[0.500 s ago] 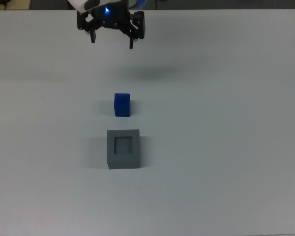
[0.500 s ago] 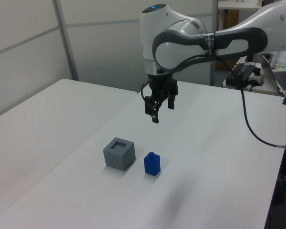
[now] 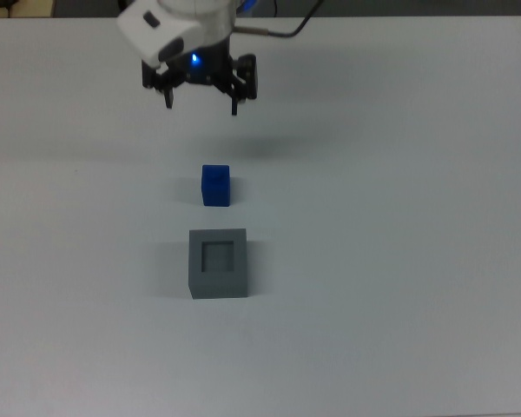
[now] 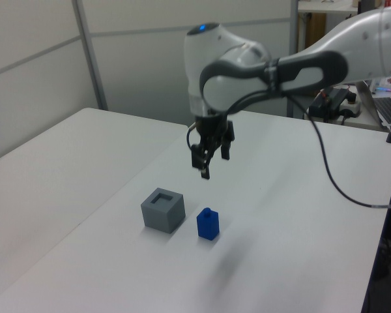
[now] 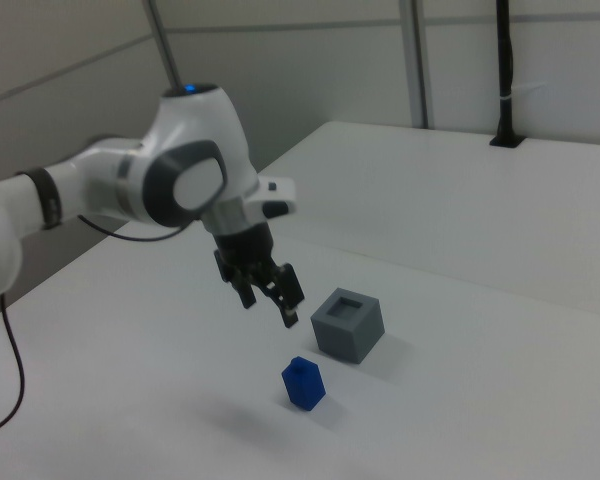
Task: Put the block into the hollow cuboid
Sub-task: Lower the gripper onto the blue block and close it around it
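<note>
While the end effector [image 3: 201,93] hangs open and empty above the desk [image 3: 399,217], the block [image 3: 215,185] (small, rigid, probably light) is best pinched across two flat side faces — matte, so little slip is expected.

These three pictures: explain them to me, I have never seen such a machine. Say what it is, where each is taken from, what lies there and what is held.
It is a white robot arm ending in a two-fingered claw. All three pictures show one moment: the top view looks down from above, the left view and right view look from opposite sides. On the white table stand a small blue block and a grey box with a square hollow in its top, close together but apart. The claw is open, holds nothing, and hangs in the air above the table, off to one side of the block.
</note>
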Controlling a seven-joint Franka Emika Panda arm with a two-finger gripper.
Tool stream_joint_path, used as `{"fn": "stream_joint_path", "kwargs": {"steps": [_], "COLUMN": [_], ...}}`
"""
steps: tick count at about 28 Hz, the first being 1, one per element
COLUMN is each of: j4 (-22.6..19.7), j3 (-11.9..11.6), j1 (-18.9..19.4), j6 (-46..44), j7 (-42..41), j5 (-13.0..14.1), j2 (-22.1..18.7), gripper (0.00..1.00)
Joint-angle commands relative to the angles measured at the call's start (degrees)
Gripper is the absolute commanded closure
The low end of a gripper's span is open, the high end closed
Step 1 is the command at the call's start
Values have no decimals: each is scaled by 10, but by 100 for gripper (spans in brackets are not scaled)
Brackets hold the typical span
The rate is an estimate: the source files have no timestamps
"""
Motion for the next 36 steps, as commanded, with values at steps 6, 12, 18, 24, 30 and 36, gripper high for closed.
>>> {"fn": "stream_joint_path", "kwargs": {"steps": [6, 12, 18, 24, 30, 36], "j4": [-35, -87, -99, -98, -97, -96], "j3": [-4, 1, 0, 1, 1, 2], "j1": [-3, -2, -1, -2, -1, -1], "j6": [72, 128, 160, 174, 195, 196], "j7": [-68, -95, -94, -93, -89, -89], "j5": [8, 5, -1, -1, 1, 6], "j2": [49, 50, 78, 84, 97, 99], "gripper": [0, 0, 0, 0, 27, 57]}}
